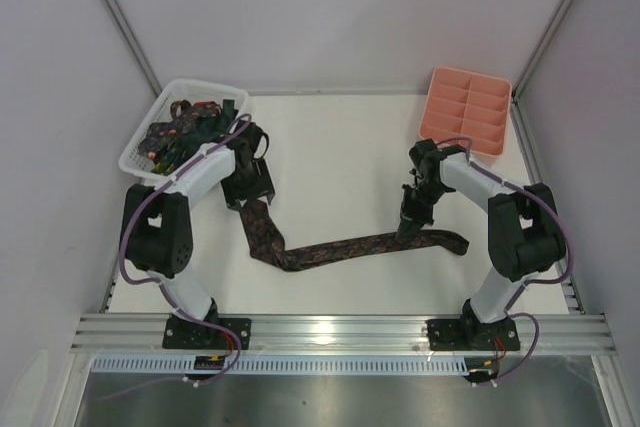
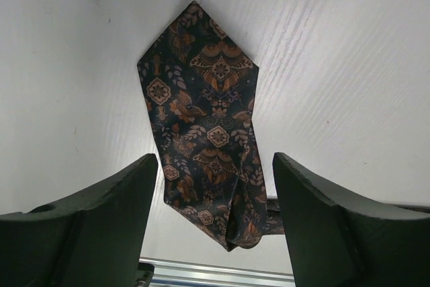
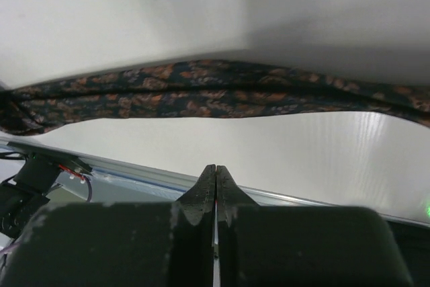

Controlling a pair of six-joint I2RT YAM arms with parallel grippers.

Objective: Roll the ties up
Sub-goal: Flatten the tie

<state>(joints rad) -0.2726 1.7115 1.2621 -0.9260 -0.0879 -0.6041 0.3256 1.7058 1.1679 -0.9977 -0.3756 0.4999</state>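
Observation:
One brown patterned tie (image 1: 330,250) lies bent across the table. Its wide pointed end is at the left and its narrow end at the right. My left gripper (image 1: 248,187) hovers open over the wide end. In the left wrist view the tie (image 2: 205,132) runs between the spread fingers (image 2: 127,193) without touching them, so the left gripper (image 2: 215,160) holds nothing. My right gripper (image 1: 408,227) is over the narrow stretch. In the right wrist view the gripper (image 3: 216,169) is shut on nothing, with the tie (image 3: 201,92) lying beyond its tips. More ties (image 1: 185,132) are heaped in the basket.
A white lattice basket (image 1: 138,147) stands at the far left behind my left arm. A pink compartment tray (image 1: 467,110) sits at the far right corner. A metal rail (image 1: 340,327) runs along the near table edge. Grey walls close in both sides.

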